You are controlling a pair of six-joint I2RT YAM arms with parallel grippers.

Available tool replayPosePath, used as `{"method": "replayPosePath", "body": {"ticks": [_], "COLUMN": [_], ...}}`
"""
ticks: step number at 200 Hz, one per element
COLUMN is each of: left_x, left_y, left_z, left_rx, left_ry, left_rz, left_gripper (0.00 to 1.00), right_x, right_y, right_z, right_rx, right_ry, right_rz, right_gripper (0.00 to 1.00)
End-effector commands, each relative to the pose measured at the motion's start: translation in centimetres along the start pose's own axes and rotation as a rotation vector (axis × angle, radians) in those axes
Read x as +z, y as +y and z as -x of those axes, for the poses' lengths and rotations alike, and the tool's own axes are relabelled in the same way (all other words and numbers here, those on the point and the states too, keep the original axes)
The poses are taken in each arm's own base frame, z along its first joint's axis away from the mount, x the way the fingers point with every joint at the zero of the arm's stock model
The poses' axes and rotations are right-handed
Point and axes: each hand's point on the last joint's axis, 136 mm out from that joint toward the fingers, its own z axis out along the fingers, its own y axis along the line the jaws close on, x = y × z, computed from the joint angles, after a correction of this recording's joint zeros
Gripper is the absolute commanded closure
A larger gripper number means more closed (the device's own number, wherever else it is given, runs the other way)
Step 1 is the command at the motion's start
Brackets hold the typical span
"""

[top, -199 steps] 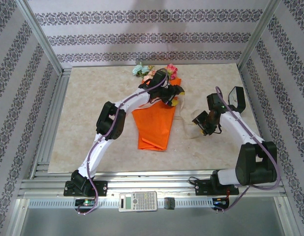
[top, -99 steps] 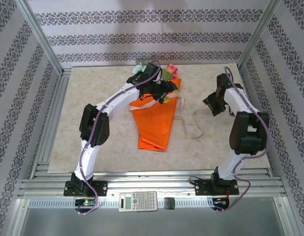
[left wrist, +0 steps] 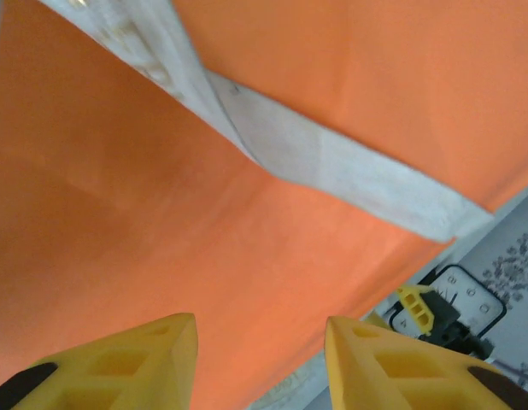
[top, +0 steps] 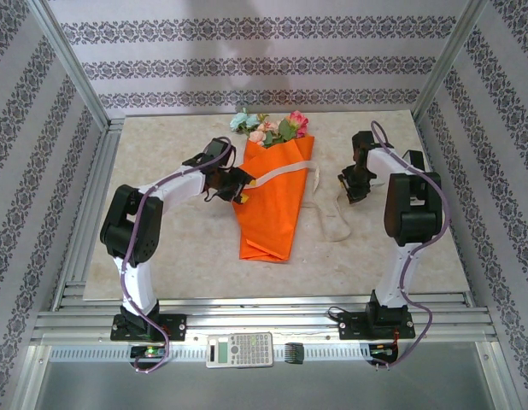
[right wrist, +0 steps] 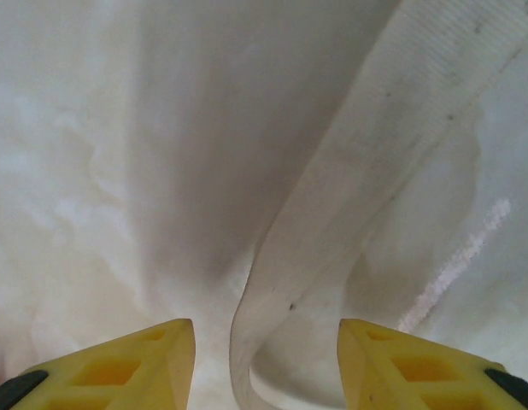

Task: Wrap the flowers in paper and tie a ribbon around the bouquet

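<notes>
Your wrap's done — flowers inside the paper, ribbon only draped across, untied — left tool and right tool both open, empty.

No legible text or numbers anywhere

The top view looks down from above and behind the arm bases, far enough off to take in the whole bench, with its far edge at the top. The left wrist camera looks past the left claw, very close onto the paper and ribbon. The right wrist camera looks past the right claw, just as close over bench and ribbon. All three views share the ribbon; the top and left wrist views share the paper.
</notes>
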Motion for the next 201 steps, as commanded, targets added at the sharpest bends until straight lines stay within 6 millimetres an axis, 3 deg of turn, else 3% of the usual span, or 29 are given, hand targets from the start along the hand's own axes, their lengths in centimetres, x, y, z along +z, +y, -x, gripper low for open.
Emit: {"method": "replayPosePath", "body": {"ticks": [1,17,33,55,88,143,173,201], "left_x": [-0.4,0.2,0.4,0.7,1.2,3.2,3.4,3.5], "left_y": [-2.1,-1.7,-1.8,-1.9,-0.8,-0.6,-0.7,-0.8], "left_z": [1.9,3.0,3.7,4.2,4.1,5.0,5.2,5.2], "left_rx": [-0.073,-0.115,-0.153,-0.176,-0.225,-0.233,-0.227,-0.221], "left_ry": [-0.068,-0.083,-0.1,-0.111,-0.101,-0.079,-0.087,-0.082], "left_rz": [-0.103,-0.099,-0.102,-0.088,-0.033,-0.018,-0.025,-0.037], "left_gripper": [0.55,0.53,0.51,0.5,0.5,0.63,0.75,0.88], "right_x": [2.0,2.3,1.5,-1.4,-6.2,-16.5,-22.8,-25.6], "right_y": [0.0,0.4,0.5,0.6,0.4,-0.7,3.1,7.4], "right_z": [1.0,1.1,1.1,0.9,-1.4,-9.6,-16.2,-21.3], "right_rx": [0.074,0.045,0.015,-0.057,-0.178,-0.482,-0.818,-1.026], "right_ry": [-0.02,-0.023,-0.043,-0.114,-0.134,-0.139,-0.156,0.012], "right_rz": [-0.016,-0.023,-0.015,0.035,0.125,0.331,0.618,0.885], "right_gripper": [0.58,0.76,1.0,1.0,1.0,1.0,1.0,1.0]}}
